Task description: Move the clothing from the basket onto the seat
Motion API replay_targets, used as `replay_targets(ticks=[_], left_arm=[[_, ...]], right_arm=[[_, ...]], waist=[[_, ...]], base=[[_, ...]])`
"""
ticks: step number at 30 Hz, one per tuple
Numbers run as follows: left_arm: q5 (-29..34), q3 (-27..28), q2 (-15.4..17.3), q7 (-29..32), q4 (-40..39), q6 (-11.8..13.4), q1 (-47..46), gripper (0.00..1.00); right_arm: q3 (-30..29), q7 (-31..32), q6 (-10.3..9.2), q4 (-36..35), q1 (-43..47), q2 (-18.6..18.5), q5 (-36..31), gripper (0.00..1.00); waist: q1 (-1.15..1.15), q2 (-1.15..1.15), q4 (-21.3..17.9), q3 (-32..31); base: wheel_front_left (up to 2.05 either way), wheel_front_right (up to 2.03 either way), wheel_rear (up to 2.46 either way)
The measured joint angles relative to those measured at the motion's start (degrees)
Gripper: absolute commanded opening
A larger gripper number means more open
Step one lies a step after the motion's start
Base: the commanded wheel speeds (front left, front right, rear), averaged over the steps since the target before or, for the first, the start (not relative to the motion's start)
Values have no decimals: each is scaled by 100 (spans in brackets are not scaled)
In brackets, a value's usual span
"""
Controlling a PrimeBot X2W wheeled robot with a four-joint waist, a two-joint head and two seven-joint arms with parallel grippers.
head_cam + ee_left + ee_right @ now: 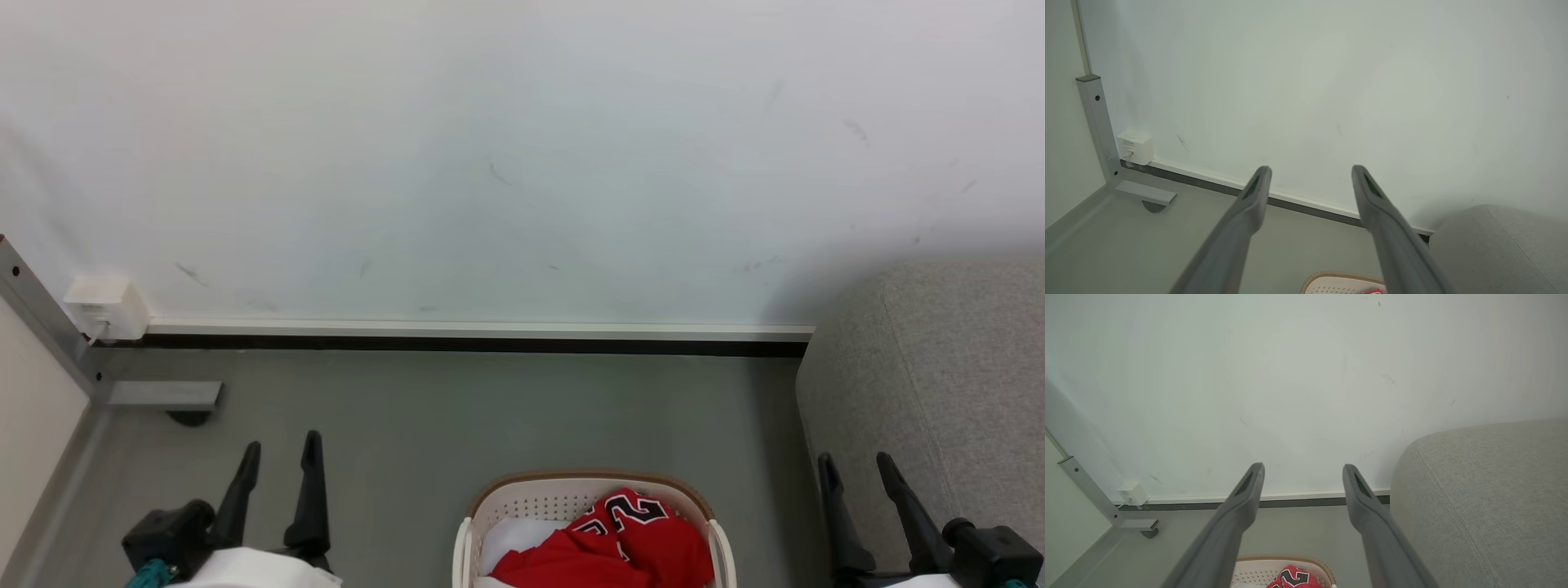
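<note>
While your red clothing (620, 543) lay bunched in the basket (571, 490) at 6 o'clock, stretched from 8 toward 2, your left gripper (282, 441) and right gripper (856, 457) pointed to 12, jaws spread wide, holding nothing.

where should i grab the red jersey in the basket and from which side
Pinch the bunched fold of the red jersey beside its numerals, coming down from above: it lies crumpled on top and the basket walls close off every side. The open right claw, next to the seat, probably suits best.
</note>
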Motion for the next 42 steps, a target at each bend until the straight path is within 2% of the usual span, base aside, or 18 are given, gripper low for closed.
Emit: replay_targets(ticks=[13,20,42], left_arm=[[659,-157,192,-187,10,149,51,100],[976,-187,280,-250,62,209,49,100],[1719,-75,244,-498,104,272,119,100]], right_arm=[[-70,-193,0,16,43,-8,-486,100],[-92,-266,0,85,52,-12,-539,100],[-102,-499,0,361,111,-23,-844,100]], waist=[[0,0,24,1],[0,0,42,-8],[0,0,56,-31]], base=[[0,0,0],[0,0,0],[0,0,0]])
